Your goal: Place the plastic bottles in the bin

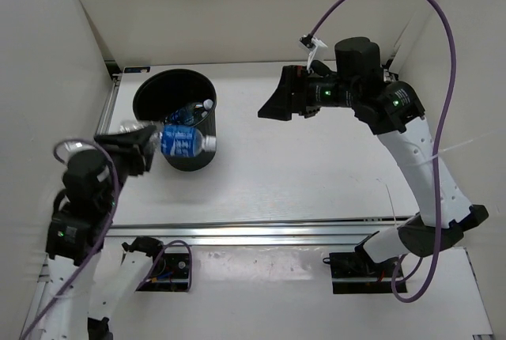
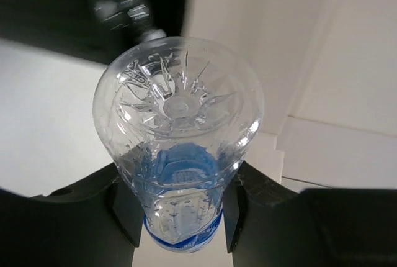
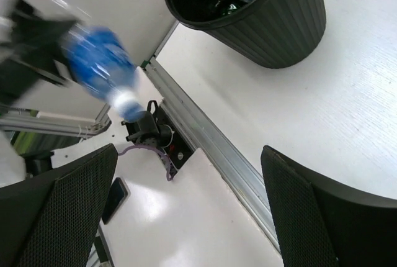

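Note:
My left gripper (image 1: 147,145) is shut on a clear plastic bottle (image 1: 180,141) with a blue label. It holds the bottle level in the air, cap pointing right, higher than the black bin (image 1: 150,85) and clear of it. In the left wrist view the bottle's ribbed base (image 2: 178,102) fills the middle, pinched between my black fingers (image 2: 124,208). The bin (image 3: 279,25) holds at least one other bottle (image 1: 192,112). My right gripper (image 1: 273,107) hangs open and holds nothing, to the right of the bin and above the table. Its wrist view shows the held bottle (image 3: 99,62) blurred.
White walls close in the table on the left, back and right. A metal rail (image 1: 277,231) crosses the near edge, with the arm bases and a purple cable (image 1: 443,32) around it. A dark phone-like slab (image 3: 115,199) lies on the near white surface.

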Controlling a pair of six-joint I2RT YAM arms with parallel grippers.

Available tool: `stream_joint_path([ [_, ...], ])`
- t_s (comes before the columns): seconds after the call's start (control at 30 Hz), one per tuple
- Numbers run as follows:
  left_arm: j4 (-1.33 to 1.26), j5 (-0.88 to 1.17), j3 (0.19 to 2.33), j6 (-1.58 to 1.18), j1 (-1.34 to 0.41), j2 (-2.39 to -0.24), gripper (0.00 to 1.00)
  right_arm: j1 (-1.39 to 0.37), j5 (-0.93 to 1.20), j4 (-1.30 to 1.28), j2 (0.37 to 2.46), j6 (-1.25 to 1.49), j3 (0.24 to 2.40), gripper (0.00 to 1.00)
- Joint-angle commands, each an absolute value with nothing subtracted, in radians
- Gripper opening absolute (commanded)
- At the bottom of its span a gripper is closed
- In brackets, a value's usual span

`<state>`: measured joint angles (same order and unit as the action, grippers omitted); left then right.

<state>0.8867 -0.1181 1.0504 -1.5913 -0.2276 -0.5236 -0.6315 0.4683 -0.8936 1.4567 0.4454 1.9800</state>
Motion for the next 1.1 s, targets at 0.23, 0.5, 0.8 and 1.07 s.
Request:
stream_joint_path([
  [0.23, 0.973, -0.509, 2.156, -0.731, -0.232, -1.339, 0.53, -0.611, 0.449, -0.85, 1.393, 0.459, 1.979, 1.0],
  [0.5, 0.937, -0.589, 2.067, -0.589, -0.232, -1.47, 0.68, -0.592, 0.379, -0.893, 1.302, 0.44, 1.927, 1.0],
  [0.8, 0.884, -0.611, 1.93, -0.614, -0.265, -1.241, 1.0, -0.496, 0.305, -1.13, 1.328, 0.451, 1.916, 1.0],
  [1.07, 1.067, -0.581, 1.363, -0.808, -0.265, -0.78, 1.0, -0.401, 0.342, -1.103, 1.283, 0.454, 1.77, 1.0],
])
